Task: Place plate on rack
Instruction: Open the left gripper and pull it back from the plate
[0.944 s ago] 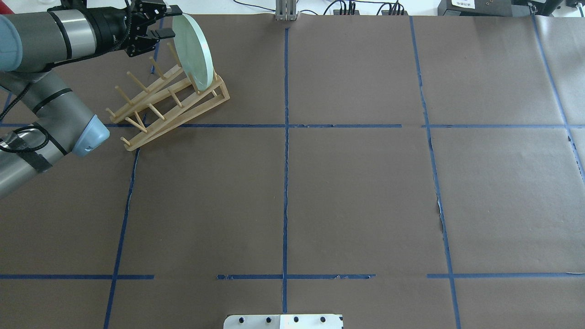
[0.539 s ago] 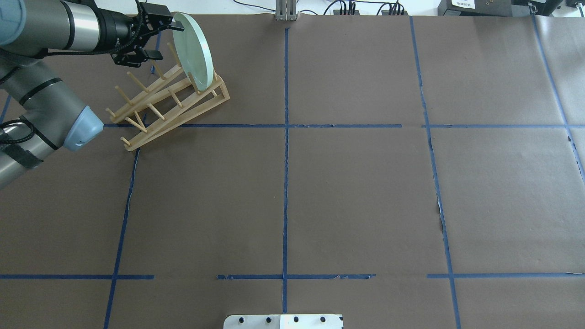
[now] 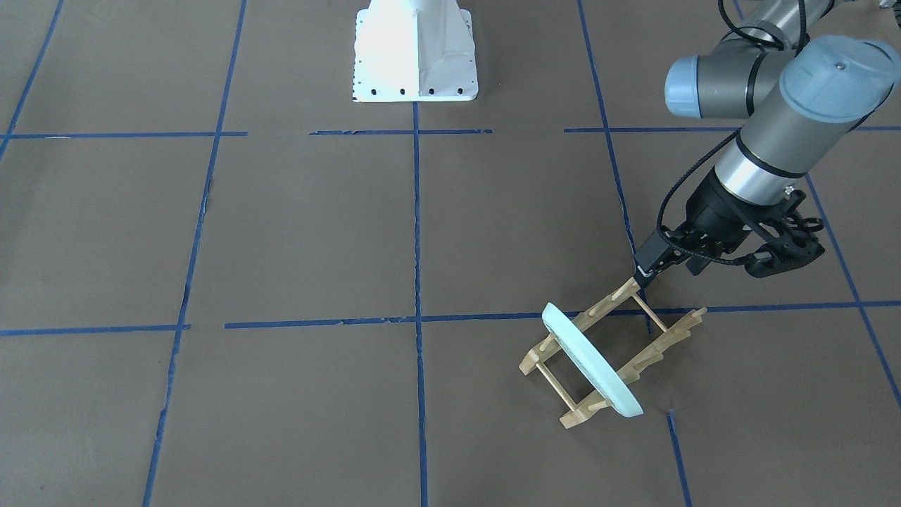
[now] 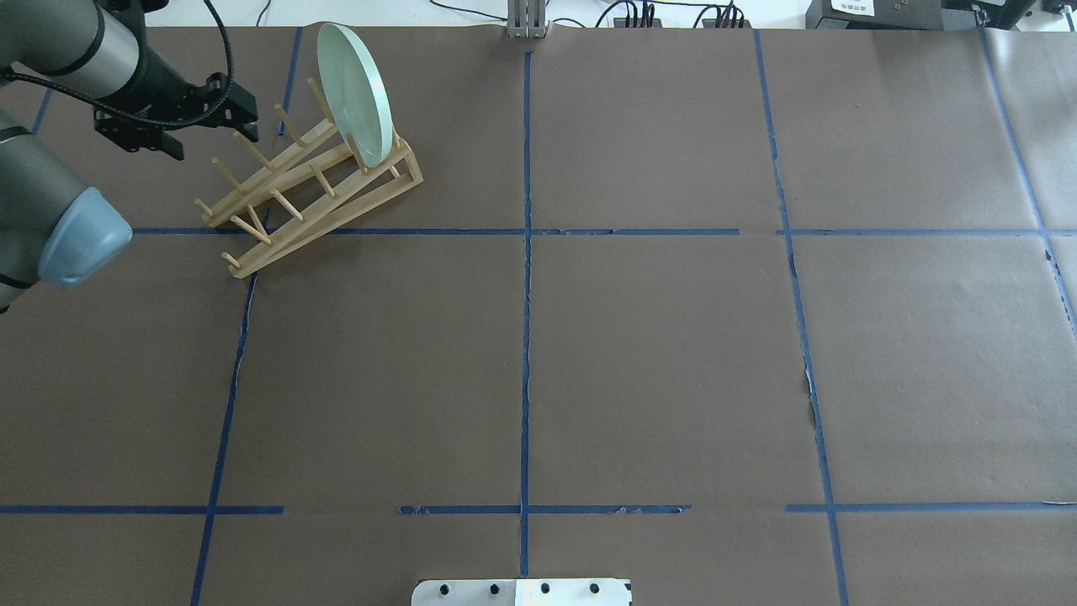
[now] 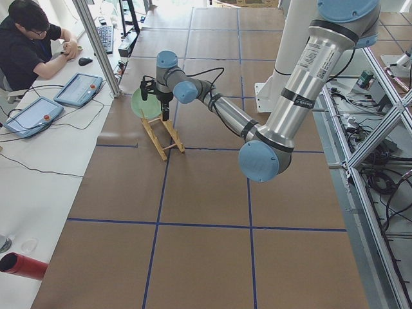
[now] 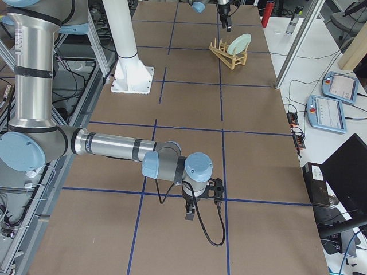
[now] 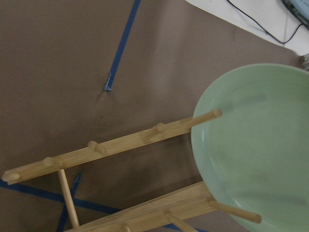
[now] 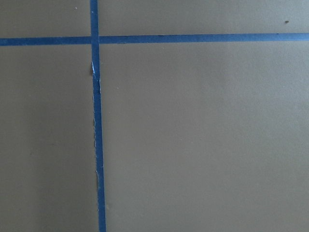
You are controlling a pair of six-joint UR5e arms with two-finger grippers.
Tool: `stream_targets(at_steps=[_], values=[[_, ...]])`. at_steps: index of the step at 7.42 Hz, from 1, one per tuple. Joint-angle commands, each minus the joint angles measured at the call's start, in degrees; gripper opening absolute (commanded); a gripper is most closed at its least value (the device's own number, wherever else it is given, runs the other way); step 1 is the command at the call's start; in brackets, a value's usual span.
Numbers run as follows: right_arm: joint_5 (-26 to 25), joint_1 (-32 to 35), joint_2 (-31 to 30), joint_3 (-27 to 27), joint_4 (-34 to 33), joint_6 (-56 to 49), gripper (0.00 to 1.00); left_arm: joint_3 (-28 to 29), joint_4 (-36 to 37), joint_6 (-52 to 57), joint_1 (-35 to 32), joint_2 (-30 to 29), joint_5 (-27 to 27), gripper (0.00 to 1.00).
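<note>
The plate (image 4: 353, 93) stands on edge in the rack (image 4: 320, 181), slotted between the pegs at the end farthest from my base and tilted against them. My left gripper (image 3: 704, 271) hangs just beside the rack's opposite end, fingers spread apart, holding nothing, clear of the plate. My right gripper (image 6: 189, 216) hovers well apart over the taped brown table (image 4: 656, 353); its fingers are apart.
</note>
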Motion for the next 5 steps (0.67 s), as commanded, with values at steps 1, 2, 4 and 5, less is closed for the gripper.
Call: stream_targets(at_steps=[1,2,4,5], values=[[0.0,0.0,0.0,0.1,0.0,0.0,1.00,-2.5,4.6,27.6,-7.4,8.0,-4.9,1.00],[0.0,0.0,0.0,0.0,0.0,0.0,1.00,-2.3,4.6,39.2,-11.5,12.7,-7.3,1.00],[0.0,0.0,0.0,0.0,0.0,0.0,1.00,-0.9,4.6,55.9,-22.2,21.6,-9.2,1.00],[0.0,0.0,0.0,0.0,0.0,0.0,1.00,1.3,4.6,60.1,-28.0,25.3,-12.6,1.00]])
